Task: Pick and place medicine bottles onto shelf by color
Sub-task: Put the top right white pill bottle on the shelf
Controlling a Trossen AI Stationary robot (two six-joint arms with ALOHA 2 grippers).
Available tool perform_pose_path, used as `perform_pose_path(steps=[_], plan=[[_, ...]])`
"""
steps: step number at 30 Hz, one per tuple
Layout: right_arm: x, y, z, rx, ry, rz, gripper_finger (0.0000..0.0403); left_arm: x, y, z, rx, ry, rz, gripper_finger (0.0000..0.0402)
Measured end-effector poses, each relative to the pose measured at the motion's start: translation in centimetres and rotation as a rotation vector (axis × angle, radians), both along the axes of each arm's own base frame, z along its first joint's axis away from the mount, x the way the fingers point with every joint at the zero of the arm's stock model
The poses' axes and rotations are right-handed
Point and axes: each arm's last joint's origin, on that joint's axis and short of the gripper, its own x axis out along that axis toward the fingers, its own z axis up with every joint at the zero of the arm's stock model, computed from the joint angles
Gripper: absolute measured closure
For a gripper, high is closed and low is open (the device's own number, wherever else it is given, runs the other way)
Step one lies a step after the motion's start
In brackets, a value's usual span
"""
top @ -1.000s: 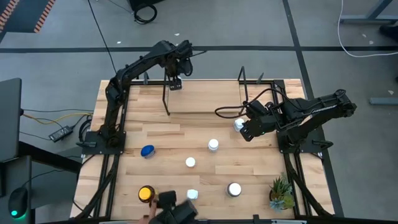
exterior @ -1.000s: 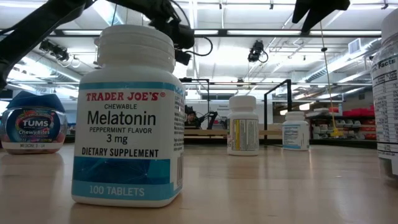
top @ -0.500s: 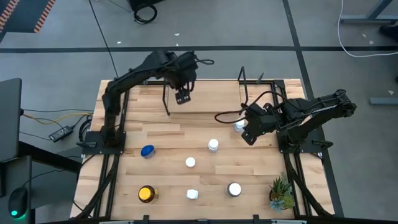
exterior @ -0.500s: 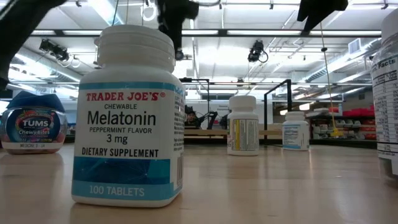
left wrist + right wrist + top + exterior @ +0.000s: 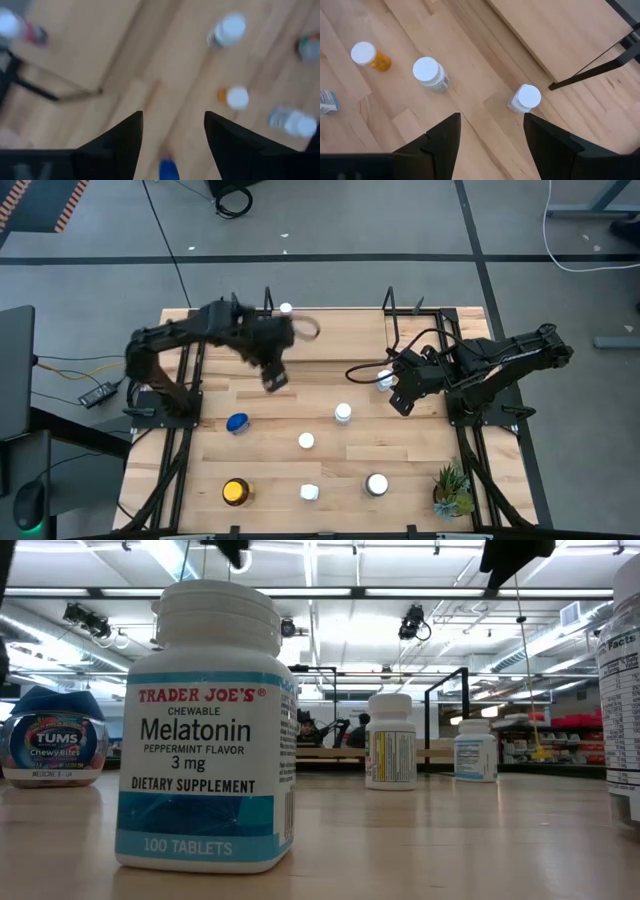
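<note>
The shelf (image 5: pixel 350 338), a light-wood board in black uprights, stands at the far middle. A white-capped bottle (image 5: pixel 286 309) stands on its far left corner. Other medicine bottles stand on the table: a blue-lidded one (image 5: pixel 237 423), white-capped ones (image 5: pixel 343 413) (image 5: pixel 306 441) (image 5: pixel 309 492) (image 5: pixel 376 484), an amber one (image 5: pixel 235 492). My left gripper (image 5: pixel 272 378) hangs open above the table between the shelf and the blue-lidded bottle (image 5: pixel 169 170), nothing between its fingers (image 5: pixel 173 115). My right gripper (image 5: pixel 398 398) is open above a white-capped bottle (image 5: pixel 524 98) just in front of the shelf's right part.
A small green potted plant (image 5: pixel 452 490) stands at the near right corner. In the low view a Melatonin bottle (image 5: pixel 205 730) fills the foreground, a Tums bottle (image 5: pixel 52 740) to its left. The right wrist view also shows a small orange bottle (image 5: pixel 370 56).
My left gripper has gone from the shelf's far left corner toward the table's near edge and up, rolling its wrist. A white-capped bottle now shows on the shelf where the gripper was. A dark shape at the near edge has left the view.
</note>
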Motion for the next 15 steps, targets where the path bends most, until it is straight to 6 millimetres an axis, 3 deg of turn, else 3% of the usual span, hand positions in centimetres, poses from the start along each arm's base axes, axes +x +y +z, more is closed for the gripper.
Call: perform_pose_path(steps=[6, 15], plan=[[0.0, 0.0, 0.0, 0.001, 0.0, -0.002, 0.0179, -3.7, -2.9, -2.5, -0.045, 0.08, 0.051, 0.0166], [0.1, 0.0, 0.1, 0.006, -0.016, -0.006, 0.0179, -6.5, -4.4, -5.7, -0.053, 0.151, 0.065, 0.0122]])
